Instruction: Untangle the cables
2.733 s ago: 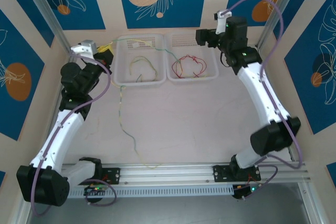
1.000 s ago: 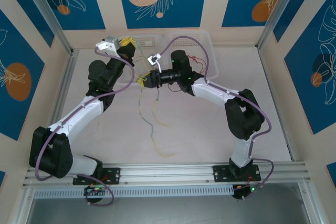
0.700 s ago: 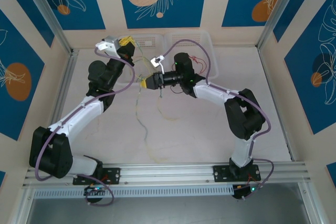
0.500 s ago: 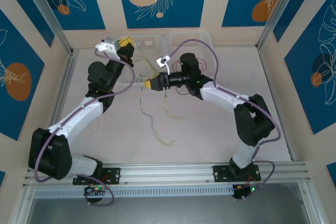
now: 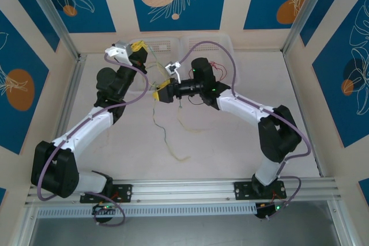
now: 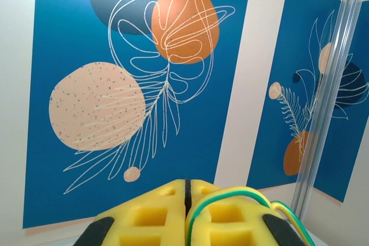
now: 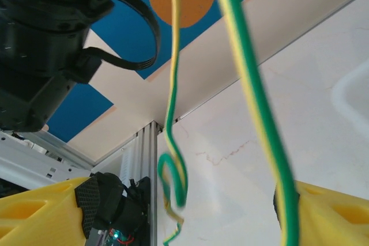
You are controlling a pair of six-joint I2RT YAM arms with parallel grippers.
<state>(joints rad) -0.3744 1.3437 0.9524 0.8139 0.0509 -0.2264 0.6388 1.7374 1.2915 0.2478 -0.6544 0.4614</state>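
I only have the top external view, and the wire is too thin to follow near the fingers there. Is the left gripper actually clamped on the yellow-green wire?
Observer: It looks so. In the left wrist view the left gripper has its yellow foam fingers pressed together, and the thin yellow-green striped wire arches out from between them over one pad.
Operator: And the right gripper?
Observer: In the right wrist view the right gripper is wide open; a yellow-green strand passes between its fingers, close by one pad.
Operator: Anything else in that gap?
Observer: A second strand hangs there, touching neither finger, with a curl at its lower end.
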